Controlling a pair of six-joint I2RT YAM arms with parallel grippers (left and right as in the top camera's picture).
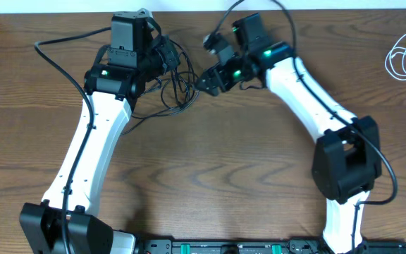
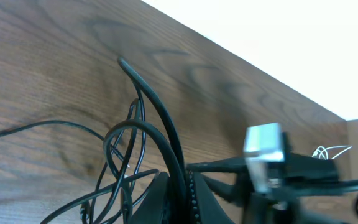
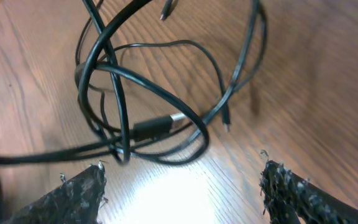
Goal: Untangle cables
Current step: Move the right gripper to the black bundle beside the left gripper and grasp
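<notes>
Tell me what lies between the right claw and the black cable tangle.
Only bare table, seen in the right wrist view: the open right claw faces the black cable tangle.

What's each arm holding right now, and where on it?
Left fingers pinch a strand of the black cable; right fingers are open, holding nothing.

From the left wrist, the left end effector [image 2: 185, 190] is cut off at 6 o'clock, where the black cable [image 2: 166, 134] vanishes between its pressed-together fingers. At 4 o'clock a grey block [image 2: 265, 154] is blurred beyond naming. The white cable [image 2: 331, 151] past it is a tiny scribble.

From the right wrist, the right end effector [image 3: 182, 173] runs off at 6 o'clock, and cable loops exit at 12 and 9 o'clock.

Overhead, the white cable at the table's [image 1: 245, 155] 2 o'clock seems clipped by the edge.
</notes>
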